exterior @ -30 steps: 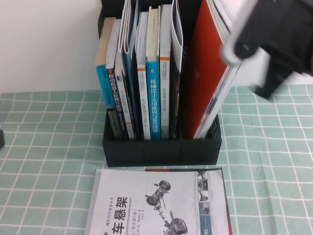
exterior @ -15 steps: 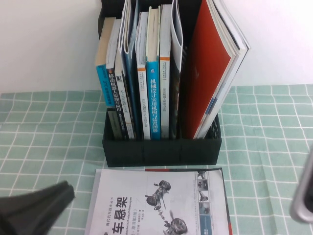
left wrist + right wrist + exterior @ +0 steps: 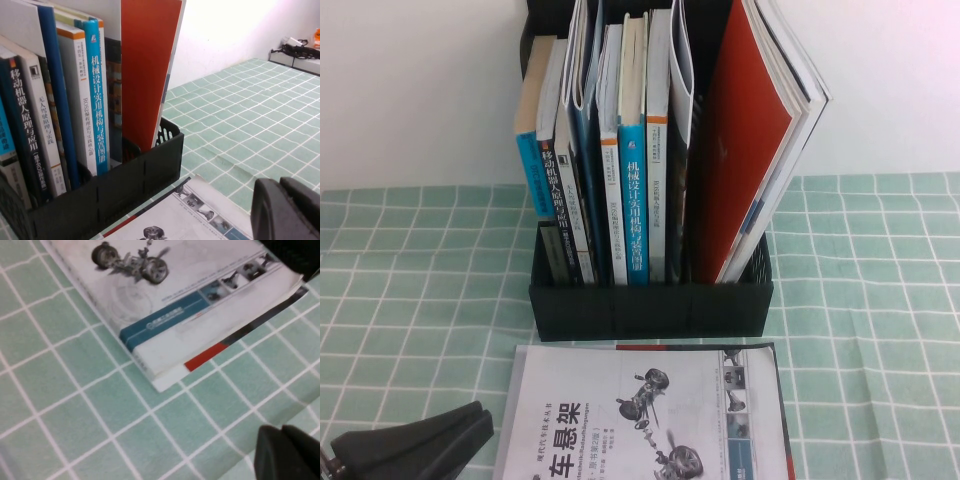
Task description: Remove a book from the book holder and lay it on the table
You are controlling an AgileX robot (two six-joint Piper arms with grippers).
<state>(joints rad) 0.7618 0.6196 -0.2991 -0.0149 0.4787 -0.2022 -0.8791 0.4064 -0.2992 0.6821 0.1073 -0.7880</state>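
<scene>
A: The book [image 3: 645, 415] lies flat, cover up, on the table [image 3: 865, 300], near side of the book holder [image 3: 650, 305]. Placement looks done.

B: Left gripper [image 3: 415, 450] sits well above the table at the near left, holding nothing; we cannot tell its jaws. Right gripper [image 3: 290, 455] is closed and empty over cloth.

A: We judge retreat comes next: lift clear, don't nudge the cover.

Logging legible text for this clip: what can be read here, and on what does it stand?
"车悬架": cover of the book lying on the table; its small print is unreadable.
"机械设计实用机构与装置图册": blue spine in the book holder.
"移动机器人原理与应用": dark spine.
"ROS2编程理论与实践": white spine, partly guessed.
Other spines: too blurred.
</scene>
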